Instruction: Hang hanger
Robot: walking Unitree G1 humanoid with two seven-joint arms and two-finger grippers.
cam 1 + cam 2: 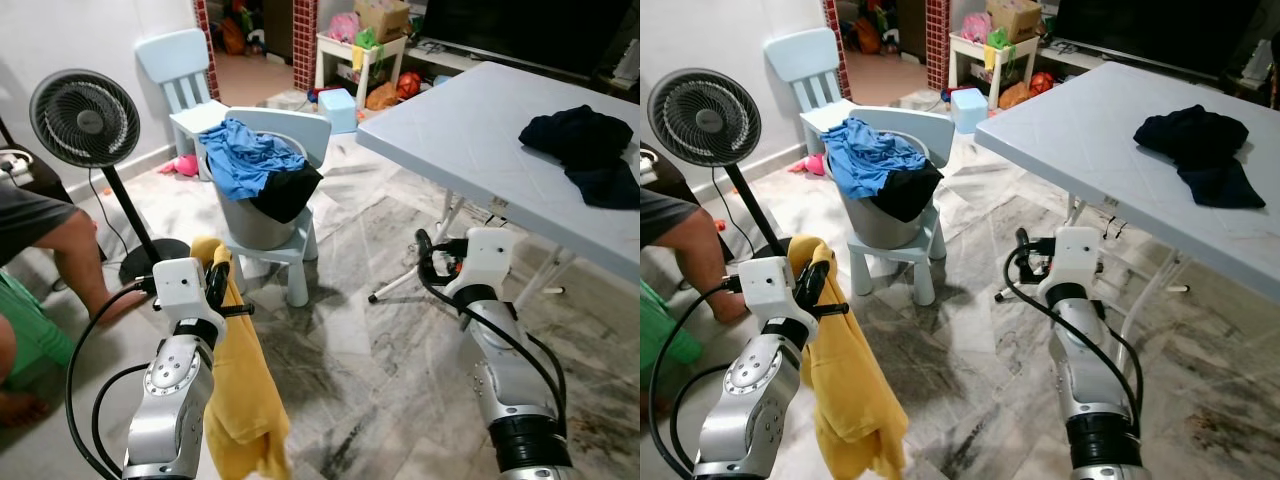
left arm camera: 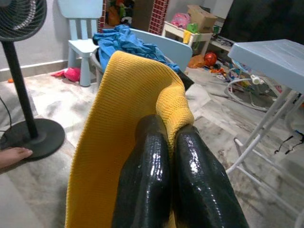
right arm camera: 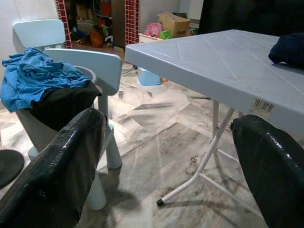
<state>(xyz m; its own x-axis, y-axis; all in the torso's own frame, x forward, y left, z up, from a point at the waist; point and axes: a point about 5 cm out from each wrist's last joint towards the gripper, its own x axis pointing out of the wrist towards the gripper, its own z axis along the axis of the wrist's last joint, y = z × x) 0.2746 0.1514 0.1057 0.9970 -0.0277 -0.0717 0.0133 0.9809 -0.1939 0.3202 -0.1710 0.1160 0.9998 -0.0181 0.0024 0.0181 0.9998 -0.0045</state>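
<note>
The left tool (image 1: 219,285) is pinched shut on a yellow knit (image 1: 243,400), which droops limp beside the arm; no hanger visible. It looks soft, light, likely to slip. The right tool (image 3: 166,156) gapes wide near the worktop (image 1: 480,140).

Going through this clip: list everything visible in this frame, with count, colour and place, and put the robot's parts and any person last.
Yellow garment: 1, yellow, hanging from the left gripper.
Laundry bucket: 1, grey, on the near small chair, holding clothes.
Blue clothes: 1 heap, blue, spilling over the bucket.
Black garment: 1, black, over the bucket rim.
Small chairs: 2, pale blue, one under the bucket, one behind.
Fan: 1, black, standing at left.
Folding table: 1, pale grey, at right.
Dark clothes: 1 heap, navy, on the table.
Person: 1, at left edge.
Left gripper: shut on the yellow garment.
Right gripper: open, empty.
</note>
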